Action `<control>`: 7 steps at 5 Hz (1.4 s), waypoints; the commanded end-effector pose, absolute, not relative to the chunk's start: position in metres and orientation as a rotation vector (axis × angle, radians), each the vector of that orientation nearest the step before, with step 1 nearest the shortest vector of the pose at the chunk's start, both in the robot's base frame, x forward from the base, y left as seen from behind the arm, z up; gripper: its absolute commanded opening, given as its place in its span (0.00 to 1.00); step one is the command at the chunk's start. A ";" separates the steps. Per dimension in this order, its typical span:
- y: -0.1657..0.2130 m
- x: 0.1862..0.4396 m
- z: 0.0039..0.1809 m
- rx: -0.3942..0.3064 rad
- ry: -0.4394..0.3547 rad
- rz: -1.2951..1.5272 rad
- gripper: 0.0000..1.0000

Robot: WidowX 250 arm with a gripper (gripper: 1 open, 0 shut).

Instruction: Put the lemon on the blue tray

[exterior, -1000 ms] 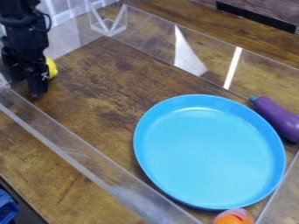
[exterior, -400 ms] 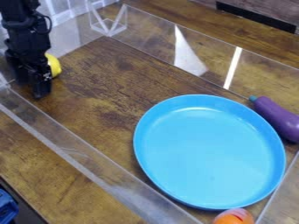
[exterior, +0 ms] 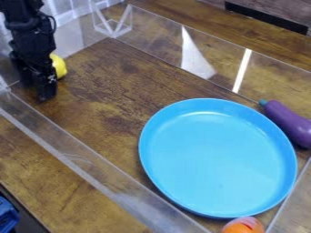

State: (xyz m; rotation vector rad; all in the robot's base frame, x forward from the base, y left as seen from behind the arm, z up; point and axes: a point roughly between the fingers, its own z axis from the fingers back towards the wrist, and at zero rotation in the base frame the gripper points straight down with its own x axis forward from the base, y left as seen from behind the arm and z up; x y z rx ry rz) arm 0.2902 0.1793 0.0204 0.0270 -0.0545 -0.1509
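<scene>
Wooden boards make the table (exterior: 115,96) under me, fenced by clear acrylic walls (exterior: 73,155) that run along the near edge and the far side. My gripper (exterior: 35,80) hangs at the far left corner, pointing straight down, with its jaws closed on the lemon. The lemon (exterior: 56,65) sits right there, between my black fingers (exterior: 43,86); most of it is hidden behind me, so only a yellow bulge shows and I cannot tell which way its long axis runs.

Well apart, toward the lower right, the blue tray (exterior: 183,136) lies flat with bare wood between it and the lemon. A purple eggplant (exterior: 289,121) rests just beside the tray's right rim, lying slantwise. An orange fruit (exterior: 242,225) peeks in at the bottom edge, near the tray's lower rim.
</scene>
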 end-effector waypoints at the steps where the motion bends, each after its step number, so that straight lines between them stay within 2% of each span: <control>1: 0.199 0.294 0.032 0.061 -0.106 -0.132 1.00; 2: 0.202 0.295 0.032 0.060 -0.113 -0.136 1.00; 7: 0.206 0.327 0.065 0.129 -0.245 -0.156 1.00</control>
